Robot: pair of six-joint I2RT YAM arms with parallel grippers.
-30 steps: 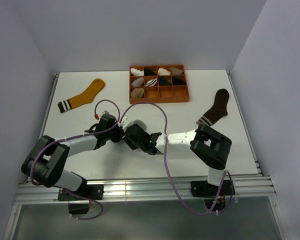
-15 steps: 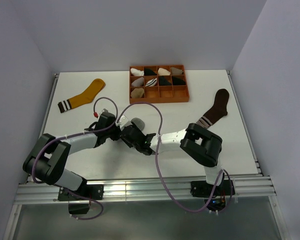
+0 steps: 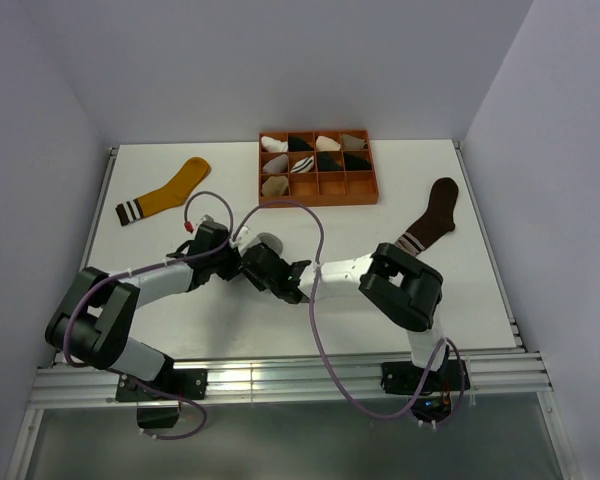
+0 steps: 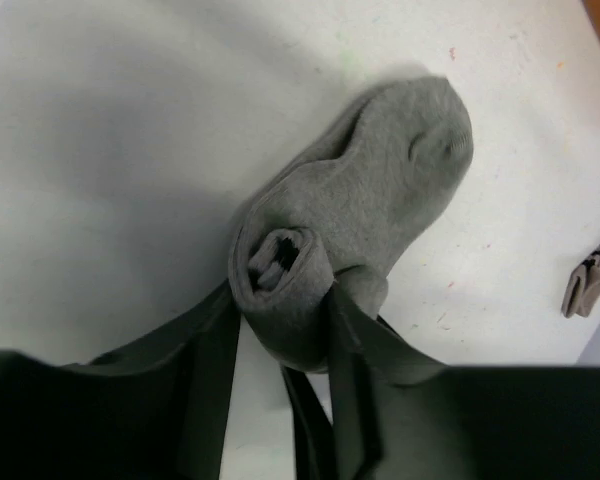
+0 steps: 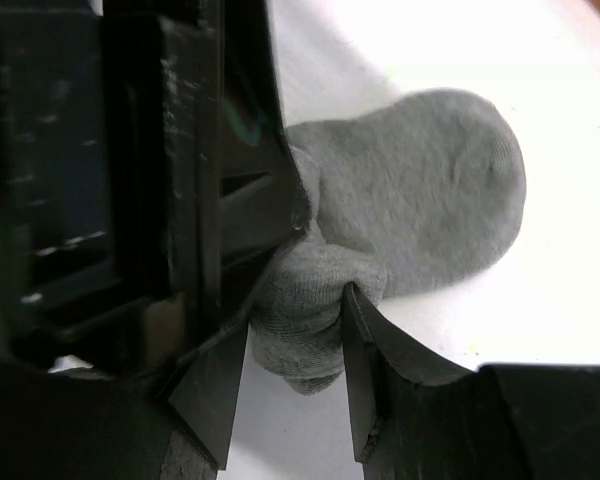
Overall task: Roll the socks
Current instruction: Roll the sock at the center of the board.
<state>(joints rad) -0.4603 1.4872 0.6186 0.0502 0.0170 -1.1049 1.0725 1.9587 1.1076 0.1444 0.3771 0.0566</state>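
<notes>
- top view: grey sock (image 3: 271, 243) was mostly hidden under the two meeting grippers; only its toe end showed.
- cuff was wound inside the roll, hard to make out.
- left gripper (image 4: 280, 310) pinched the rolled end, one finger on each side.
- right gripper (image 5: 295, 335) clamped the same roll; the toe lay flat on the table (image 4: 100, 120) just beyond the fingers.

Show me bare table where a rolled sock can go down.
Free: between mustard sock and orange tray; right of the tray, behind the brown sock; the table near-right corner. Crowded: centre, where left gripper and right gripper meet at the grey sock.
</notes>
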